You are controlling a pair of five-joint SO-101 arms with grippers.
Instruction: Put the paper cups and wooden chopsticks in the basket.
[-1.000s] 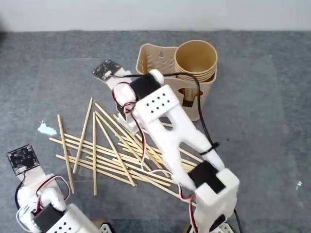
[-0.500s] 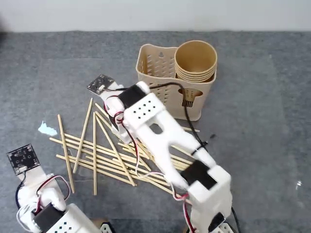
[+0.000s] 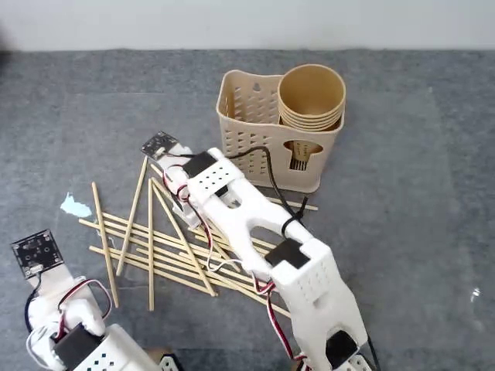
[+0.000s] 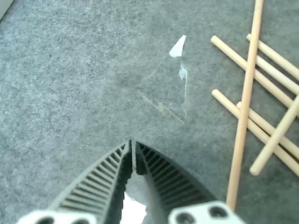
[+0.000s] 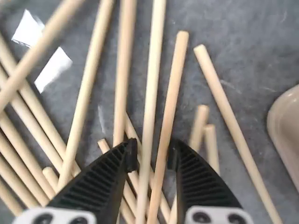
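A beige slotted basket (image 3: 246, 124) stands at the back of the grey mat, with a stack of paper cups (image 3: 311, 94) in its right compartment. Several wooden chopsticks (image 3: 166, 239) lie crisscrossed on the mat in front of it. My right arm (image 3: 232, 197) stretches over the pile, low at its far end. In the right wrist view, my right gripper (image 5: 152, 151) is open just above the mat, with two chopsticks (image 5: 159, 107) running between its fingers. My left gripper (image 4: 132, 145) is shut on nothing, over bare mat beside some chopstick ends (image 4: 243, 107).
A pale scrap of paper (image 3: 74, 205) lies on the mat left of the pile; it appears as scrap (image 4: 178, 46) in the left wrist view. The left arm (image 3: 69, 325) sits at the front left corner. The basket's left compartment (image 3: 247, 97) holds nothing.
My right arm has swung from beside the basket to the left and down onto the chopstick pile. The left arm has not moved.
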